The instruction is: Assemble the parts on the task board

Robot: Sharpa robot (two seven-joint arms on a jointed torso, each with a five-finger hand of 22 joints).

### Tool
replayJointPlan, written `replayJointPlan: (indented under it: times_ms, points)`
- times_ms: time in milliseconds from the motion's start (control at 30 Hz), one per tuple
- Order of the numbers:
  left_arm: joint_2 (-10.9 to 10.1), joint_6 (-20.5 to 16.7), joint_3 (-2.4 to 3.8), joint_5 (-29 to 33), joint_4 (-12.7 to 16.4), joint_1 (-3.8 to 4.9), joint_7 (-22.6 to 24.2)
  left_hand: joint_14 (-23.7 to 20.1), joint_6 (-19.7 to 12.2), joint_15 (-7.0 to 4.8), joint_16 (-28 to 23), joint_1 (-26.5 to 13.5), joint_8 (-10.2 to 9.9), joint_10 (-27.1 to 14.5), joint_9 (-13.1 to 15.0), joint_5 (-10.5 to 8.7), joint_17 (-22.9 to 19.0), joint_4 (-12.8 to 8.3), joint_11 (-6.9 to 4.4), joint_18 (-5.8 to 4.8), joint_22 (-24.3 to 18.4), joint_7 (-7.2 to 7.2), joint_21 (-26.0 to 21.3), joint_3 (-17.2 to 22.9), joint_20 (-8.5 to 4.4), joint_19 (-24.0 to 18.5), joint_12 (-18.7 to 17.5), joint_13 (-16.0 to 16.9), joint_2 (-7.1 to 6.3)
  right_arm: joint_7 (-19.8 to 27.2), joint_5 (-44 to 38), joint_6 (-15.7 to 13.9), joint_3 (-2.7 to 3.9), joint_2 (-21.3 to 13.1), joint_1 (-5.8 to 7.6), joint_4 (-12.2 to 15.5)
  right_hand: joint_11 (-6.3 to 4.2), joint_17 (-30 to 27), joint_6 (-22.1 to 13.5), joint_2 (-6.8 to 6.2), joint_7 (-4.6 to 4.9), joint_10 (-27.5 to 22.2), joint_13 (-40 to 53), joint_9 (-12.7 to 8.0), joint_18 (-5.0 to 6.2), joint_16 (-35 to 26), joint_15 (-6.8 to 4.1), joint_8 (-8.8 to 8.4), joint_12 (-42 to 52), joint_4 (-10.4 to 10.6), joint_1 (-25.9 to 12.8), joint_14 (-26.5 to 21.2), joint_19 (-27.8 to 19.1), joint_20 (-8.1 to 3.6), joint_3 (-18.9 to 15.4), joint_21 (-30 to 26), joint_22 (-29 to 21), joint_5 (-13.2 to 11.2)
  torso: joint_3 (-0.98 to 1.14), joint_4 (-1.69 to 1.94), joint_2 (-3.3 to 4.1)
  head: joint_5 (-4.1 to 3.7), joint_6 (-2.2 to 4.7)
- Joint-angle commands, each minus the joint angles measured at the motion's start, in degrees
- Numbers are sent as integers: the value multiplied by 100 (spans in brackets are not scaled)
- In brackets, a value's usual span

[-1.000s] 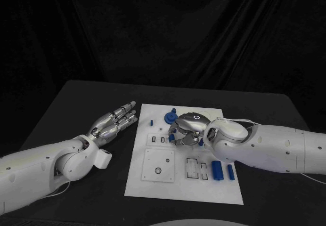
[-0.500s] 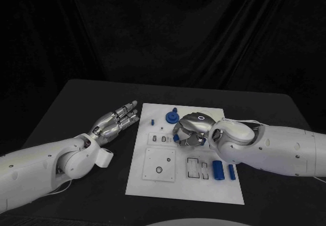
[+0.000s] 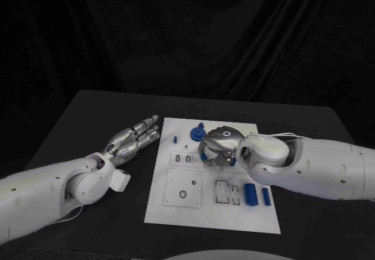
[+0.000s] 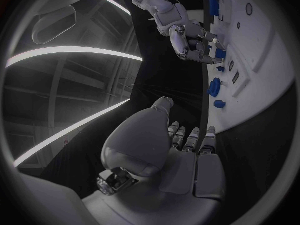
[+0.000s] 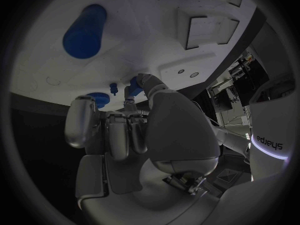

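A: What is lying biggest in front of the robot?

B: The black table [image 3: 94, 116] is carrying the white task board [image 3: 212, 216], which is sitting in the middle with its recessed slots facing up. Both arms are reaching in over it.

A: And the hands?

B: The left hand [image 3: 131, 139] is hovering beside the board's left edge, fingers stretched out and apart, holding nothing. The right hand [image 3: 217, 147] is working over the upper middle of the board, fingers curled downward. In the right wrist view its fingertips [image 5: 139, 81] are closing around a small blue part [image 5: 132, 86], so I am judging that it is pinching that piece above the board.

A: Where are the other parts sitting?

B: A blue cylinder [image 3: 250, 195] and a slimmer blue bar [image 3: 265, 196] are lying near the board's lower right, just beside the rectangular slots. A round blue knob [image 3: 197, 131] is standing near the top edge, next to the right hand, and a tiny blue peg [image 3: 176, 140] is sitting to its left.

A: Which step is this?

B: It is looking like an early step: the right hand is holding up one small part while most pieces are waiting loose.

A: What is the next move calling for?

B: Probably keeping a steady pinch and lining the piece up squarely with its socket, since the fingers are hiding part of it from the head camera.
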Motion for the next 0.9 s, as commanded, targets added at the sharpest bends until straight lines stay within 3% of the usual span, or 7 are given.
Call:
replayJointPlan:
  times_ms: [33, 400, 633, 900]
  points:
    - [16, 86, 4, -1, 2, -6, 40, 8, 10, 48, -37, -49, 27, 0, 4, 23, -8, -24, 50, 46, 8, 21, 7, 15, 40, 18, -37, -10, 14, -336, -294, 330, -14, 27, -8, -5, -22, 1460, -35, 26, -2, 597, 1509, 352, 49, -36, -34, 70, 15, -46, 25, 590, 12, -12, -1, -38, 976, -22, -4, -3, 3, 3, 7]
    - [45, 114, 4, -1, -14, -6, 22, 8, 3, 51, -37, -55, 26, 0, 3, 21, -8, -27, 59, 46, 8, 25, 7, 21, 44, 17, -37, -10, 17, -360, -314, 399, -14, 134, -8, -53, -23, 1463, -101, 26, 3, 597, 1509, 375, 49, -32, -37, 39, 15, -81, 22, 591, 11, -18, 32, -44, 974, -74, -1, 3, 4, -13, 7]
    - [48, 117, 4, -1, -16, -7, 3, 8, 0, 53, -37, -57, 25, 0, 2, 20, -8, -29, 64, 45, 8, 26, 7, 25, 46, 17, -37, -10, 21, -355, -315, 417, -15, 165, -9, -91, -19, 1455, -250, 47, 4, 597, 1509, 470, 50, -42, -37, -40, 15, -123, -116, 589, 12, -20, 72, -68, 970, -531, -4, -2, 2, 12, 8]
    - [51, 119, 4, -1, -16, -7, -8, 8, -2, 58, -37, -59, 25, 0, 2, 20, -8, -32, 72, 45, 9, 30, 8, 33, 50, 18, -37, -10, 30, -331, -316, 371, -15, 197, -11, -121, -17, 1448, -271, 61, 10, 597, 1509, 492, 51, -52, -31, -60, 15, -118, -171, 587, 10, -18, 73, -79, 968, -671, -2, -1, 3, 31, 14]
